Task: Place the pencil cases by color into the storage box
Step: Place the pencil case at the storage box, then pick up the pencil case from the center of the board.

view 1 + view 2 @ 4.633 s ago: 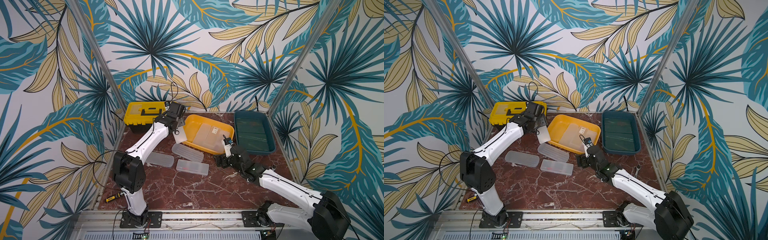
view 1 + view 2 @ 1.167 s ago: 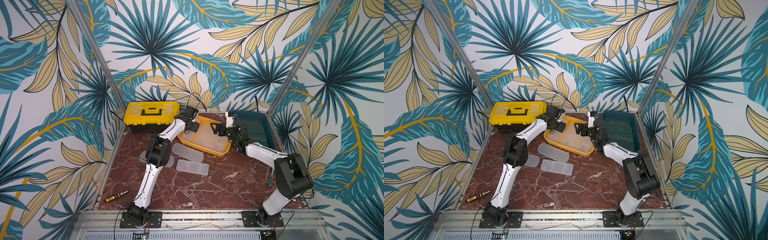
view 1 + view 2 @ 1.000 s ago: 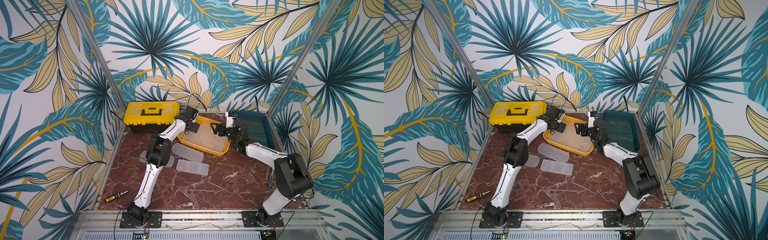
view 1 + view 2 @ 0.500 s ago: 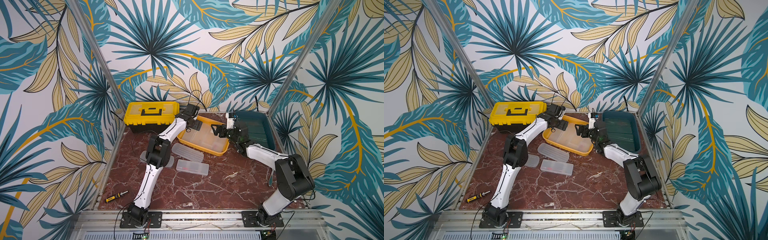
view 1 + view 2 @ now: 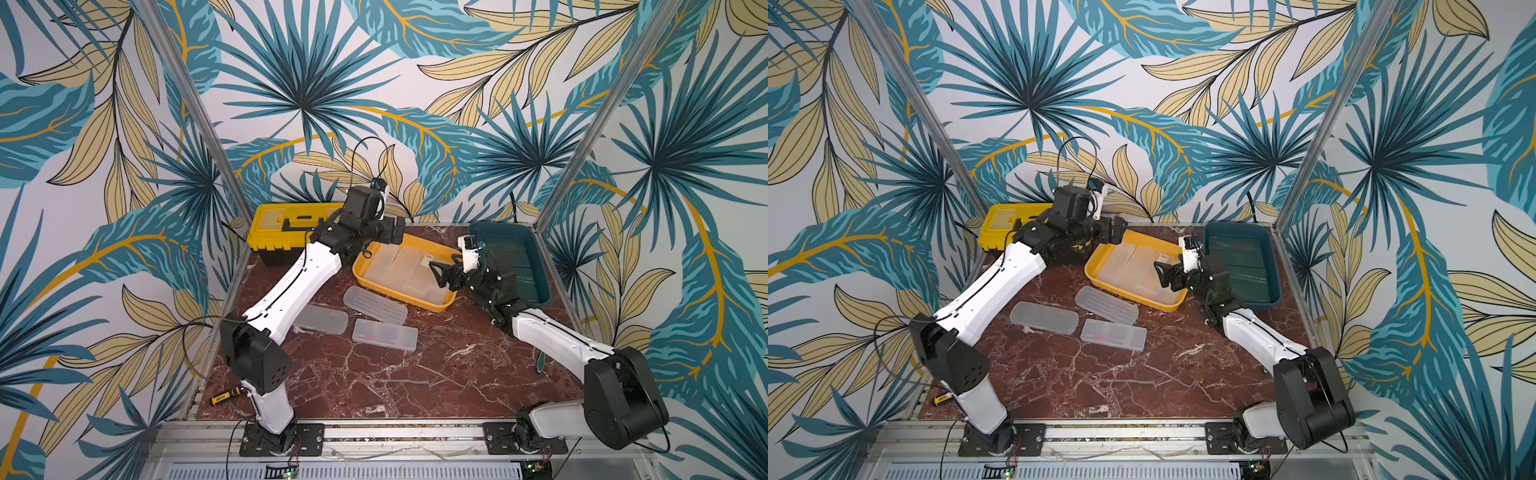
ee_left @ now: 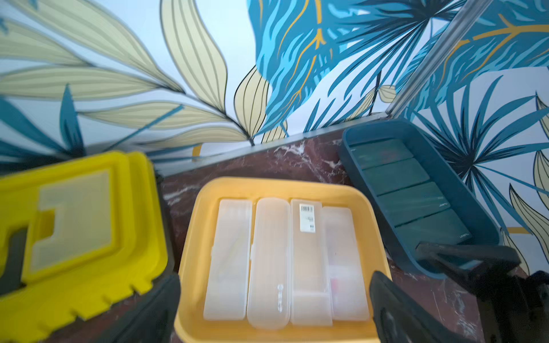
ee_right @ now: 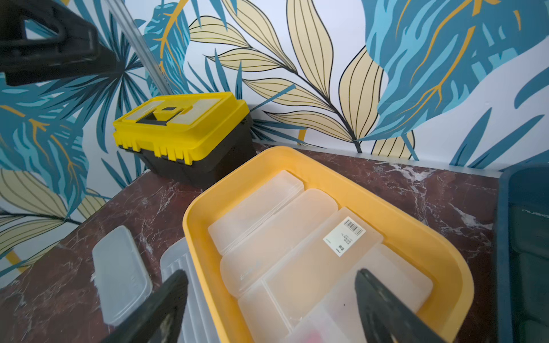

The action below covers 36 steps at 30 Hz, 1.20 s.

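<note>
My left gripper (image 5: 392, 232) hangs over a back corner of the yellow tray (image 5: 415, 305). Its jaws are wide apart and hold nothing. My right gripper (image 5: 441, 274) hangs over the tray's other side, also apart and empty. Four white pencil cases (image 6: 269, 261) lie side by side in the yellow tray. Green pencil cases (image 6: 416, 202) lie in the blue tray (image 6: 383, 219). Three more white cases (image 5: 376, 304) lie on the table (image 5: 374, 382).

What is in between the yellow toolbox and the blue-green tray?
The yellow tray sits between the toolbox and the blue-green tray, with four frosted pencil cases inside. The left wrist view shows it best.
</note>
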### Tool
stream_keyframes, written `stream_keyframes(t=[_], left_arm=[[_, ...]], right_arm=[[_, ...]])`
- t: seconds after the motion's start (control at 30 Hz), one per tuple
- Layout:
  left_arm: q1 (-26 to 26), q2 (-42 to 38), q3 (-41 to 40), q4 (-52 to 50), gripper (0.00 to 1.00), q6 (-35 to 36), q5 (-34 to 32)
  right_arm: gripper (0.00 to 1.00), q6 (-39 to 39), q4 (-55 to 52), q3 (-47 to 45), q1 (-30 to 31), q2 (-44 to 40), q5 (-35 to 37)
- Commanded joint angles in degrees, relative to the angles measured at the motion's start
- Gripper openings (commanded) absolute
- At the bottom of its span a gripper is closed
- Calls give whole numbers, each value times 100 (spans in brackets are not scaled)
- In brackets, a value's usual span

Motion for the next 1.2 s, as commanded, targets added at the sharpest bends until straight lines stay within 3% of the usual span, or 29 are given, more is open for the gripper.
stream_keyframes(t=[0.0, 0.13, 0.37, 0.7, 0.9, 1.17], left_arm=[[-32, -418, -1093, -203, 99, -653, -270], [-139, -1177, -2075, -201, 100, -867, -388], [-157, -2231, -3456, -204, 100, -1236, -459], [-157, -2866, -4181, -213, 100, -1450, -433], [-149, -3130, -4728, -213, 100, -1943, -599], [198, -3372, -5371, -292, 100, -2714, -582]], right_arm=[[88, -124, 43, -418, 79, -335, -316], [88, -306, -79, -518, 422, -443, -358], [88, -724, -593, -393, 1284, -276, 257], [88, -782, -921, 173, 1603, 407, 455], [88, -1342, -2114, 890, 1918, 662, 483], [88, -1380, -1596, 786, 2300, 930, 450]])
